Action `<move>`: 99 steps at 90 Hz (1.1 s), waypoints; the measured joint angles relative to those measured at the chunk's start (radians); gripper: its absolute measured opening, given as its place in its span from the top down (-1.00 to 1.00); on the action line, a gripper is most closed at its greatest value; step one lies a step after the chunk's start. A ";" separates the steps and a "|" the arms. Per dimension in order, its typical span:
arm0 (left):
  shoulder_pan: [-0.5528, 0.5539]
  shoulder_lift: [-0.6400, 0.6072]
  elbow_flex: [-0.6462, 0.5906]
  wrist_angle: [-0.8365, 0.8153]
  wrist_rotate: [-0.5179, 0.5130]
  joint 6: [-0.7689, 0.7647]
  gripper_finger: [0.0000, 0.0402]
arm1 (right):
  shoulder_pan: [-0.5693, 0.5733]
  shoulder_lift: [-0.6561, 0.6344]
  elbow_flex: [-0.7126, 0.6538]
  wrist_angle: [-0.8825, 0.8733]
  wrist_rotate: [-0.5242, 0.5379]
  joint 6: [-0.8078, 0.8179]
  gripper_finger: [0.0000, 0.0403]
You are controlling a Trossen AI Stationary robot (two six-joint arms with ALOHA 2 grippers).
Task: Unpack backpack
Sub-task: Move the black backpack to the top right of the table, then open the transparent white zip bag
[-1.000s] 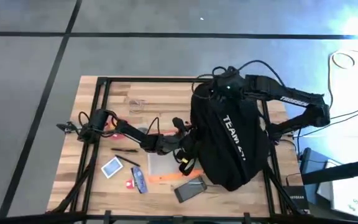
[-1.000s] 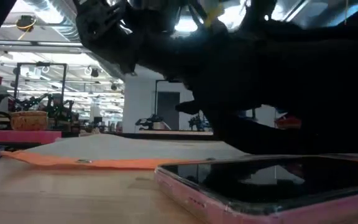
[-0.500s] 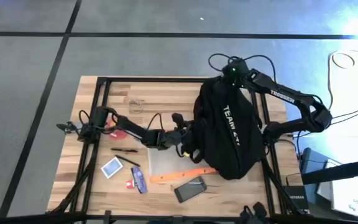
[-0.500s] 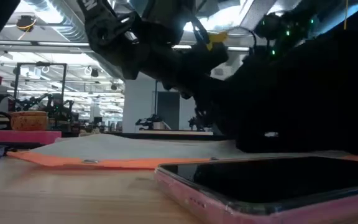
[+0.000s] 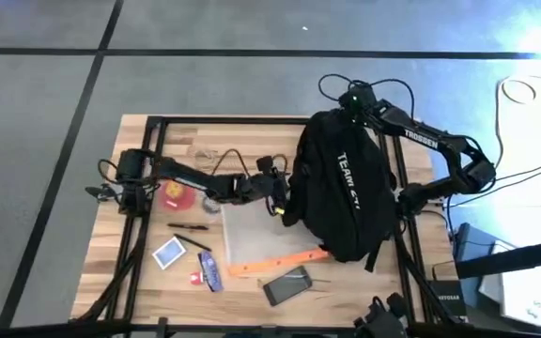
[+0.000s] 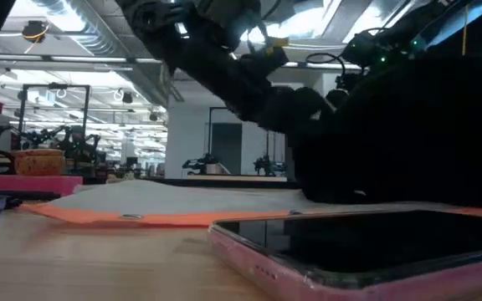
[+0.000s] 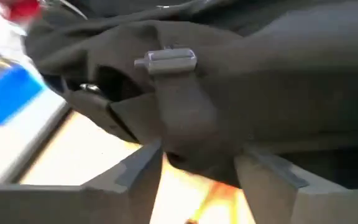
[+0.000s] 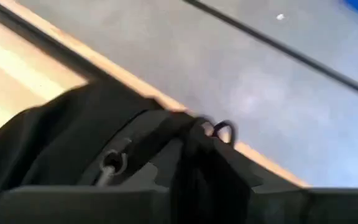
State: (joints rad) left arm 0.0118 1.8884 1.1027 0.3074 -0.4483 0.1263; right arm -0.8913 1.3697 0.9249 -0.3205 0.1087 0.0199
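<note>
The left gripper (image 5: 277, 192) is set against the left flank of the backpack (image 5: 341, 192), its jaws open just short of a strap (image 7: 182, 118), as the left wrist view shows. The backpack, lying toward the tabletop's right edge, is judged soft, floppy and bulky, best taken by straps or top loop. The right gripper (image 5: 353, 101) is held at its top end near the far edge, jaws seemingly closed on the top loop (image 8: 197, 149).

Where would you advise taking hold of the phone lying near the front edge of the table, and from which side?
Grip the phone across its two long edges, coming straight down from above. It lies flat, screen up, so only those thin edges offer the fingers purchase. It sits clear of the orange-edged pouch and backpack; turn the wrist to match its slight slant.
</note>
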 joint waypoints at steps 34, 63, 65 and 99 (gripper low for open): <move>-0.013 -0.102 -0.001 -0.310 0.165 -0.055 -0.19 | 0.026 -0.010 0.146 0.001 -0.155 -0.103 -0.60; -0.024 -0.102 -0.001 -0.563 0.071 -0.198 -0.19 | 0.265 -0.008 0.212 -0.050 -0.354 -0.167 -0.71; -0.024 -0.102 -0.001 -0.571 0.071 -0.203 -0.19 | 0.289 -0.004 0.211 -0.051 -0.365 -0.177 -0.69; -0.107 -0.299 -0.268 -0.442 -0.038 -0.330 -0.19 | 0.637 0.102 0.207 0.037 -0.329 -0.305 -0.51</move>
State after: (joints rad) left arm -0.0950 1.5897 0.8346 -0.1347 -0.4862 -0.2039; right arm -0.2547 1.4720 1.1320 -0.2833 -0.2203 -0.2853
